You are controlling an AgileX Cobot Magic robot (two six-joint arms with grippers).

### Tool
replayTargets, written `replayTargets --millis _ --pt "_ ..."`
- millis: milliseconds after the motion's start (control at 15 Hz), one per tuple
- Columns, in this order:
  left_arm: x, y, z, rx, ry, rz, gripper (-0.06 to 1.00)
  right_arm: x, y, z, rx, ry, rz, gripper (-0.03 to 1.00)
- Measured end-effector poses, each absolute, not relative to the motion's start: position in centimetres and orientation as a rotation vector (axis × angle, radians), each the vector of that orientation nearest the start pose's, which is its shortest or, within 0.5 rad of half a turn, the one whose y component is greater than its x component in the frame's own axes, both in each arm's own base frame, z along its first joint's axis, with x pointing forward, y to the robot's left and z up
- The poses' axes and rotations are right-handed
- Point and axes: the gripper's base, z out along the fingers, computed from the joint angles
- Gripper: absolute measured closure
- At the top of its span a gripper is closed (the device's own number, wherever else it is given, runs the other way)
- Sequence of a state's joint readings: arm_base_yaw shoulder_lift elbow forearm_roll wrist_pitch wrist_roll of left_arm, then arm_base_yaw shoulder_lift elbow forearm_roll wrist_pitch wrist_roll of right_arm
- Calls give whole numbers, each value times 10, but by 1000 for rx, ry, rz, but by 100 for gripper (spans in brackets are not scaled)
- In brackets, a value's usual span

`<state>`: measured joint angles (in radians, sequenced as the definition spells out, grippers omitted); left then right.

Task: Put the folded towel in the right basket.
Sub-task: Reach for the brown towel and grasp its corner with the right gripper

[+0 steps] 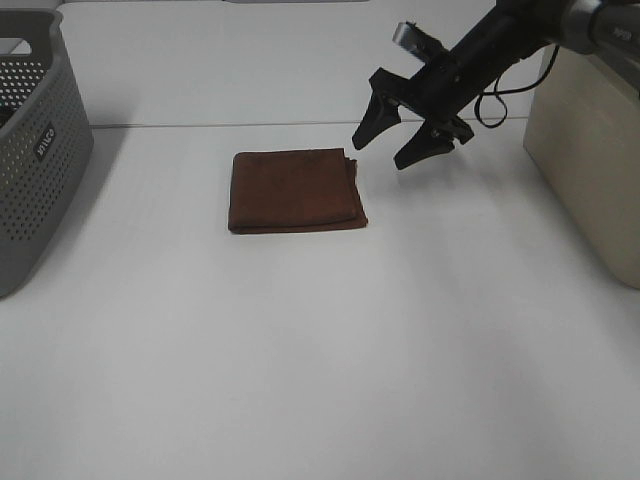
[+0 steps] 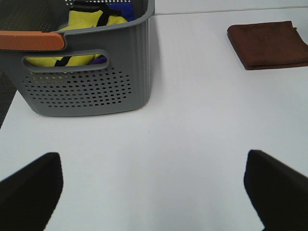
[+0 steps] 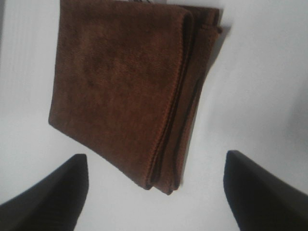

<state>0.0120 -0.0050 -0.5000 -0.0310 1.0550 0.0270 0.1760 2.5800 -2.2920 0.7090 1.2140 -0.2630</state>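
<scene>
A folded brown towel (image 1: 295, 190) lies flat on the white table, left of centre at the back. It also shows in the left wrist view (image 2: 269, 44) and fills the right wrist view (image 3: 130, 86). My right gripper (image 1: 388, 146) is open and empty, hanging in the air just right of the towel's far right corner, fingers pointing down at it. The right basket (image 1: 590, 170) is a beige container at the right edge. My left gripper (image 2: 154, 192) is open and empty, out of the exterior high view.
A grey perforated basket (image 1: 35, 150) stands at the far left; in the left wrist view (image 2: 91, 72) it holds yellow and blue cloth. The white table (image 1: 320, 360) extends bare in front of the towel.
</scene>
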Motion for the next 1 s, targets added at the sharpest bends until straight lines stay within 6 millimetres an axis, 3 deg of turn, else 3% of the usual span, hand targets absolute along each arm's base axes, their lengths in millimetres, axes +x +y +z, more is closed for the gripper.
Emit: replayTargets --millis 267,467,733,867,1000 --pt "-5 -3 278 17 2033 -13 -3 511 149 104 -303 2835 1022 24" --pt "-5 -3 278 17 2033 -13 -3 512 155 94 -296 2824 1044 24" --pt "-5 -3 278 17 2033 -13 -3 506 193 89 -363 2758 1070 24" --pt "-5 -3 278 17 2033 -13 -3 507 199 88 -355 2736 1042 34" --pt "-5 -3 278 17 2033 -13 -3 510 197 80 -311 2747 1011 64"
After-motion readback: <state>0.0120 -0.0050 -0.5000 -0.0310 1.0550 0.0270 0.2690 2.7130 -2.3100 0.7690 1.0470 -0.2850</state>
